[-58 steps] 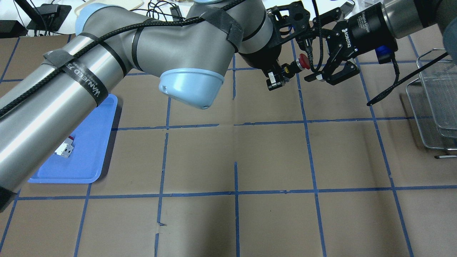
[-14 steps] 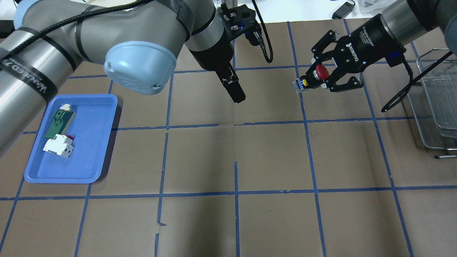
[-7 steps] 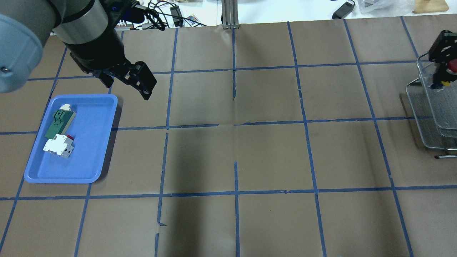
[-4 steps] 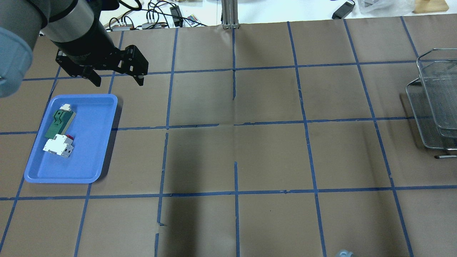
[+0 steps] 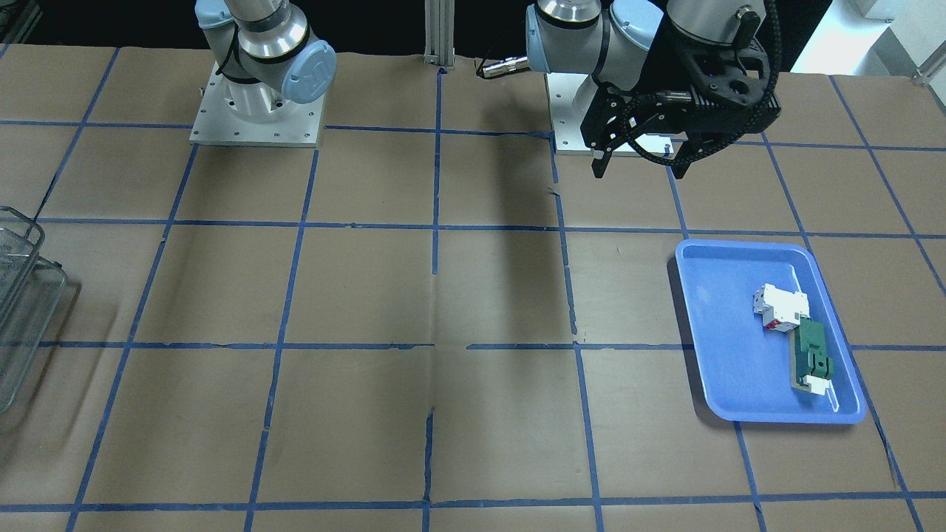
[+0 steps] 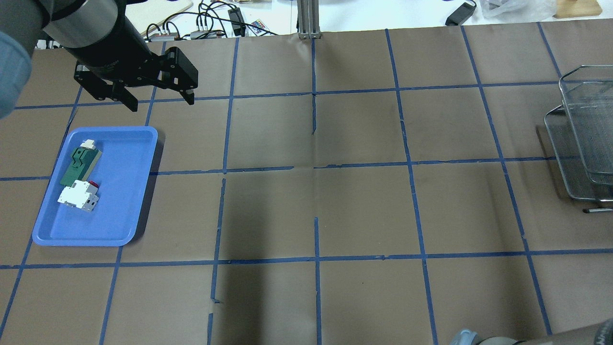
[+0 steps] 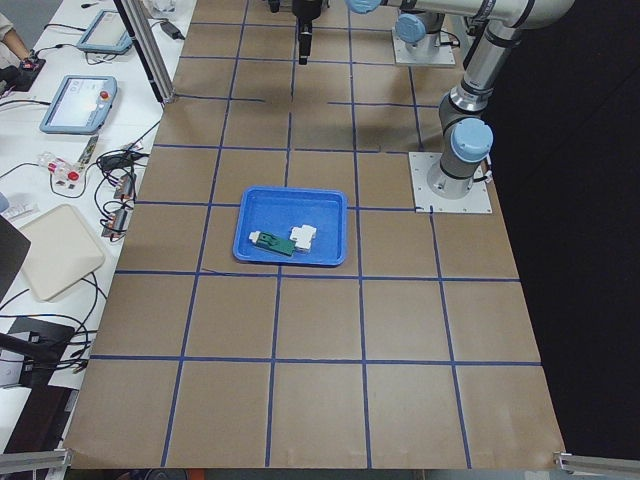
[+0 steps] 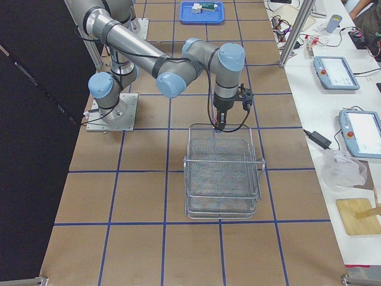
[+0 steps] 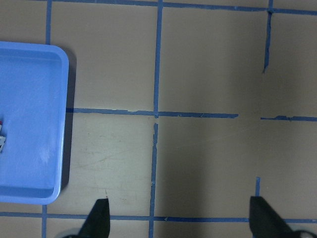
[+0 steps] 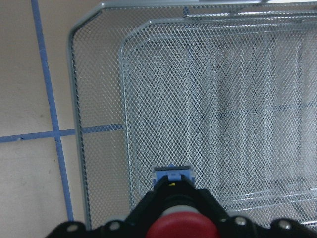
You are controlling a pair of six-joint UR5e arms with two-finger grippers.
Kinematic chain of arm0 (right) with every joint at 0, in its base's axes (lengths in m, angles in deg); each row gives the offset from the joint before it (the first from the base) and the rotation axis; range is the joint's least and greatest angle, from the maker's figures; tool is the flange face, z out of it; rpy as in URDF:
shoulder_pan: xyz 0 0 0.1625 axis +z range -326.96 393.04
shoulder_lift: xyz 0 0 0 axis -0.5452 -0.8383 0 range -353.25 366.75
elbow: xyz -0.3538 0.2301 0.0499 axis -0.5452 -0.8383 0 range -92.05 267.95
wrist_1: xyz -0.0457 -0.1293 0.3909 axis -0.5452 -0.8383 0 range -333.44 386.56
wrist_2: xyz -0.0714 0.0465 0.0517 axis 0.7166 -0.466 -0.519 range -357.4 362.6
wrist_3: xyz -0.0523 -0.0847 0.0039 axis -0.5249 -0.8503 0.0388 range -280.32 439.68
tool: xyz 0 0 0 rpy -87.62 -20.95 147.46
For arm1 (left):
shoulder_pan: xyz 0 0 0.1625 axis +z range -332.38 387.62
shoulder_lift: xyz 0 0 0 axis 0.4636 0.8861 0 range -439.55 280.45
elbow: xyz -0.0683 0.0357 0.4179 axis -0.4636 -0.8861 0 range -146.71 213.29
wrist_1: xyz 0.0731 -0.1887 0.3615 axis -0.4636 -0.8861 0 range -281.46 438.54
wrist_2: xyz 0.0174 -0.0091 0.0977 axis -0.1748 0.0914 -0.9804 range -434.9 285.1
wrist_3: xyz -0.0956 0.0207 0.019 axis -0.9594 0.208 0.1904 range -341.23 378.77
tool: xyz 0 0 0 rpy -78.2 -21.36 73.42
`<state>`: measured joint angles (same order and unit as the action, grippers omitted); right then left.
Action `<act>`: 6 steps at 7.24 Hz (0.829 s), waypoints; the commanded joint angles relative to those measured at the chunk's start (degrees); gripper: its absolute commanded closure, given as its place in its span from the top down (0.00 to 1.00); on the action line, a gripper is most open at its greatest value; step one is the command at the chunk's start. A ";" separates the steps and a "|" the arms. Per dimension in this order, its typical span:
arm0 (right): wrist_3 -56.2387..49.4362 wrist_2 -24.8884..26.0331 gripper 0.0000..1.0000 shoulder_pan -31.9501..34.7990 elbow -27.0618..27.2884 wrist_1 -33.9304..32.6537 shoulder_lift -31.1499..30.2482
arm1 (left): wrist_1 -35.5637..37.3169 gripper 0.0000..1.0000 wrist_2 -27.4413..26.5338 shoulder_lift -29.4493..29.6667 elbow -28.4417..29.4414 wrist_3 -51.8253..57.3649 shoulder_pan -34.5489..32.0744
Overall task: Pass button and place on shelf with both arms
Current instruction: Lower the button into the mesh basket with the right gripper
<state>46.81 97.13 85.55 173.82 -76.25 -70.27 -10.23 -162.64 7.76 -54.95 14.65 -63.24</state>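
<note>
Seen from across the table, the left gripper (image 5: 638, 170) hangs in the air with its fingers spread wide and nothing between them. The tray (image 5: 720, 347) lies on the table (image 5: 369, 295) below it and off to one side, well apart from the fingertips. In the tray a white switch (image 5: 780, 304) and a green part (image 5: 811, 357) lie touching each other. A corner of the shelf (image 5: 29, 295) shows far from this gripper, at the view's opposite edge.

From over the robot's shoulders, the left gripper (image 6: 161, 103) hangs just past the tray's (image 6: 119, 211) far corner, its jaws wide. The shelf (image 6: 582, 124) stands at the other end of the table.

From the left end, the left gripper (image 7: 303, 45) points down, too small there to judge its fingers.

From the right end, the right gripper (image 8: 220, 124) points down right at the shelf's (image 8: 223, 173) edge that faces the middle of the table.

The left wrist camera shows both fingertips (image 9: 99, 220) far apart over bare table, with the tray (image 9: 29, 124) off to one side.

The right wrist camera shows the right gripper (image 10: 179, 201) pinching the button (image 10: 181, 229). The red cap is nearest the lens and the button's blue end points down at the shelf's mesh (image 10: 208, 99). Whether the button touches the mesh I cannot tell.
</note>
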 commanded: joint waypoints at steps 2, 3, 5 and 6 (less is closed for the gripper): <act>-0.44 -0.74 0.17 -0.75 0.18 -1.87 1.87 | -1.49 1.00 0.20 -0.12 0.25 0.52 0.06; -0.09 -0.83 0.30 -0.75 0.09 -1.95 3.09 | -1.49 1.00 0.20 -0.03 0.26 0.52 0.06; -0.09 -0.65 0.68 -0.75 0.53 -3.45 3.46 | -1.49 1.00 0.20 -0.03 0.26 0.52 0.06; -0.09 -0.31 0.81 -0.75 0.44 -3.45 3.46 | -1.49 1.00 0.29 -0.12 0.26 0.61 0.06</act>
<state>46.70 96.54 84.81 174.19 -79.48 -66.91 -11.72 -162.42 7.69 -54.70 15.19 -63.17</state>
